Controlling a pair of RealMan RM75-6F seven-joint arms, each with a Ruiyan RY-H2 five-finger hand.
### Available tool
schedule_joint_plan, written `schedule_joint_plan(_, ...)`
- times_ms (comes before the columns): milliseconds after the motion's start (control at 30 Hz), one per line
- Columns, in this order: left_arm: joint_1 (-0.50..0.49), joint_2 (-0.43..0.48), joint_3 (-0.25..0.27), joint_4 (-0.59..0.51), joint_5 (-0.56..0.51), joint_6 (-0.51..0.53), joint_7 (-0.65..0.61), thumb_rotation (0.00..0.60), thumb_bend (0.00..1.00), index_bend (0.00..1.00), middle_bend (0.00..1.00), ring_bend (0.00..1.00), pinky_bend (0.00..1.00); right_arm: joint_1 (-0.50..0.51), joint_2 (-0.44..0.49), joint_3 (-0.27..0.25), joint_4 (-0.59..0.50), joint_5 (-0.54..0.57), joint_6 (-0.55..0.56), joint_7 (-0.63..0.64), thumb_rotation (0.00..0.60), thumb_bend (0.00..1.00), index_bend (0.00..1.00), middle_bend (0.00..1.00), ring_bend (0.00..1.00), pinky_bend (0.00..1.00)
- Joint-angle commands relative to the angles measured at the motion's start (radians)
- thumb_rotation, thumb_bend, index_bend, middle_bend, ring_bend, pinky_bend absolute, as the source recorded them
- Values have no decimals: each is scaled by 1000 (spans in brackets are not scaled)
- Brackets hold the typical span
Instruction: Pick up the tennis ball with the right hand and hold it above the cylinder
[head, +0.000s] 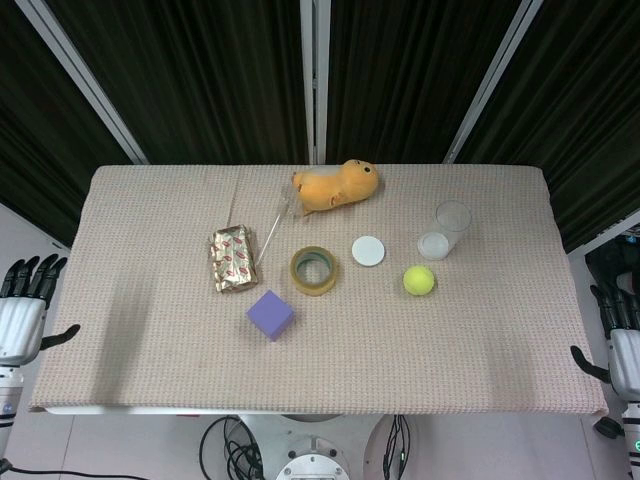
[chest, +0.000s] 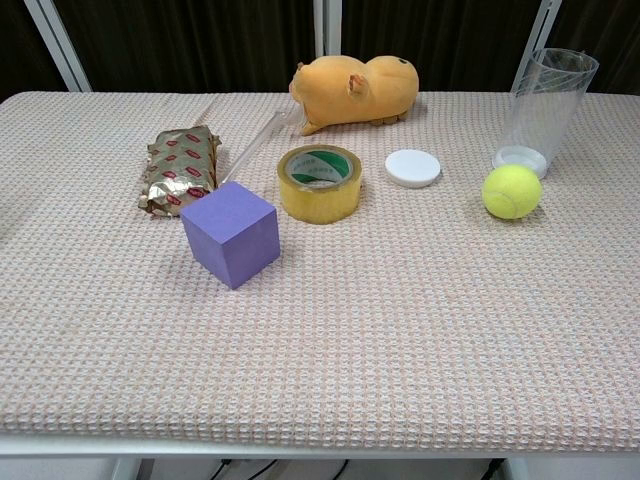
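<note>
A yellow-green tennis ball (head: 419, 280) (chest: 512, 191) lies on the woven tablecloth, right of centre. Just behind it stands a clear plastic cylinder (head: 447, 229) (chest: 547, 105), upright and open at the top. My right hand (head: 622, 330) hangs beside the table's right edge, fingers apart and holding nothing, well away from the ball. My left hand (head: 25, 300) is off the table's left edge, fingers spread, also holding nothing. Neither hand shows in the chest view.
A white round lid (head: 368, 250) lies left of the ball, then a yellow tape roll (head: 314, 270). A purple cube (head: 270, 315), a foil snack packet (head: 232, 258), a clear rod (head: 270, 233) and an orange plush toy (head: 336, 186) occupy the centre and back.
</note>
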Motion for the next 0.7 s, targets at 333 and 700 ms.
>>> schedule_joint_plan(333, 2, 5, -8, -30, 31, -44, -19, 600, 38, 27, 33, 0, 41, 11, 16, -15, -48, -48, 3, -27, 600, 176, 0, 0, 0, 0)
schedule_joint_plan(700, 19, -13, -17, -12, 39, -59, -67, 600, 38, 27, 22, 0, 38, 142, -42, -5, -82, -112, -132, -171, 600, 197, 0, 0, 0, 0)
